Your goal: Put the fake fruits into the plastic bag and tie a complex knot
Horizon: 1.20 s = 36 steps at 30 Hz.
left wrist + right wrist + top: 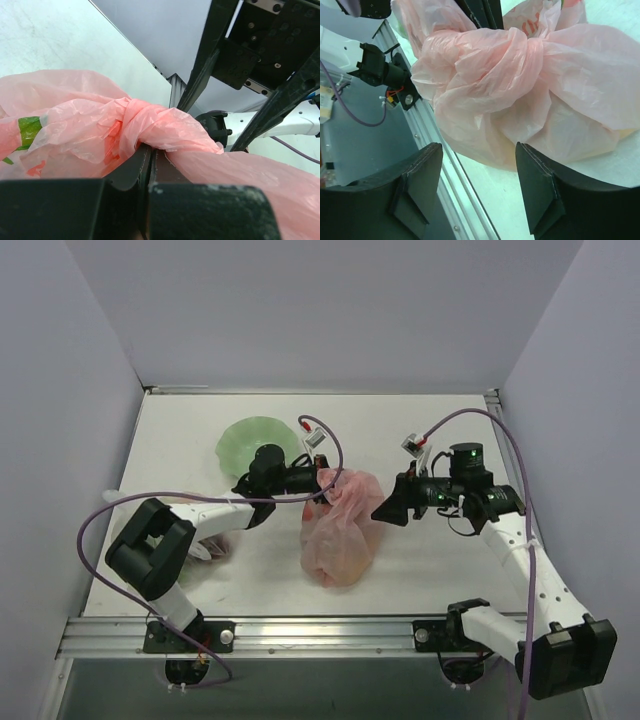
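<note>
The pink plastic bag (pixel 340 535) lies bulging at the middle of the table, its top twisted into a knot (pixel 137 120) (pixel 530 52). My left gripper (pixel 319 480) (pixel 150 156) is shut on a strip of the bag's plastic just beside that knot. My right gripper (pixel 386 510) (pixel 479 167) is open and closing at the right of the bag, with plastic between its fingers (pixel 422 175). The fake fruits are hidden by the plastic; only green, red and yellow patches show through it.
A pale green bowl (pixel 252 440) stands behind the left gripper. A clear bag (pixel 205 545) lies partly under the left arm. Walls close the table on the left, right and back. The metal rail (pixel 330 632) runs along the near edge.
</note>
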Motion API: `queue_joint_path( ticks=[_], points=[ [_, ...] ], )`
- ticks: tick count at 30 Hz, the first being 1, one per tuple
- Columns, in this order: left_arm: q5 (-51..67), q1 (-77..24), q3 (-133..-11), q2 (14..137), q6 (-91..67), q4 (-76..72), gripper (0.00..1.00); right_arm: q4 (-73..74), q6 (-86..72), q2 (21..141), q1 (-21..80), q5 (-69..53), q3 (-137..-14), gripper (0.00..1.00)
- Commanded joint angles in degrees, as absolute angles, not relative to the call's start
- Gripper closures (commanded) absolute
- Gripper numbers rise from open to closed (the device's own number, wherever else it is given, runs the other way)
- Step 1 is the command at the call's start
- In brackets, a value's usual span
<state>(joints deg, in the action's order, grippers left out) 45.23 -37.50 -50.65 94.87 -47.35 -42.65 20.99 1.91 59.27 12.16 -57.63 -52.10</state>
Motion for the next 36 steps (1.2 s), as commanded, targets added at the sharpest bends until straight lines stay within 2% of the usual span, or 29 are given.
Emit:
queue_joint_path(
  ticks=[1,3,6,10,12,16,25,28,30,33,34,36],
  points=[
    [45.17,-37.44,-52.11,94.75,-46.84,-44.74,1.0,20.15,-2.69,62.22,13.53,-60.29,-52.91,0.41],
    [45.09,-37.53,-52.56,94.92,-47.02,-44.65,1.0,16.2,-5.26,63.89,15.72,-59.68,-51.69,0.4],
    [44.48,-37.7,-52.82,95.18,-47.28,-44.21,1.0,8.91,-10.89,64.42,20.1,-56.96,-49.93,0.48],
    [43.51,-37.97,-52.65,95.36,-47.46,-44.03,1.0,4.13,-15.64,66.0,23.63,-54.85,-50.53,0.53],
    [43.07,-38.06,-52.47,95.45,-47.55,-43.95,1.0,3.08,-16.61,66.79,24.52,-52.83,-50.63,0.66],
    [41.23,-38.58,-52.38,95.54,-48.16,-43.86,1.0,1.58,-17.32,68.64,25.75,-51.06,-51.58,1.0],
    [36.3,-38.76,-54.75,98.61,-51.06,-45.0,1.0,-0.27,-10.03,73.03,36.64,-55.53,-57.56,1.0],
    [36.47,-38.59,-55.2,98.96,-51.15,-45.0,1.0,6.58,-6.6,72.6,37.18,-55.73,-59.5,1.0],
    [36.82,-38.5,-54.85,98.7,-51.06,-45.0,1.0,11.48,-5.36,71.2,35.96,-53.19,-59.85,0.9],
    [37.18,-38.14,-54.06,98.09,-51.15,-45.0,1.0,13.18,-8.16,66.2,29.81,-50.54,-57.41,0.62],
    [37.18,-38.14,-53.88,98.09,-51.15,-45.0,1.0,13.27,-9.3,62.96,26.14,-49.49,-56.7,0.57],
    [37.27,-38.14,-53.35,97.82,-51.33,-45.26,1.0,13.27,-11.59,59.96,23.48,-43.97,-55.12,0.58]
  ],
)
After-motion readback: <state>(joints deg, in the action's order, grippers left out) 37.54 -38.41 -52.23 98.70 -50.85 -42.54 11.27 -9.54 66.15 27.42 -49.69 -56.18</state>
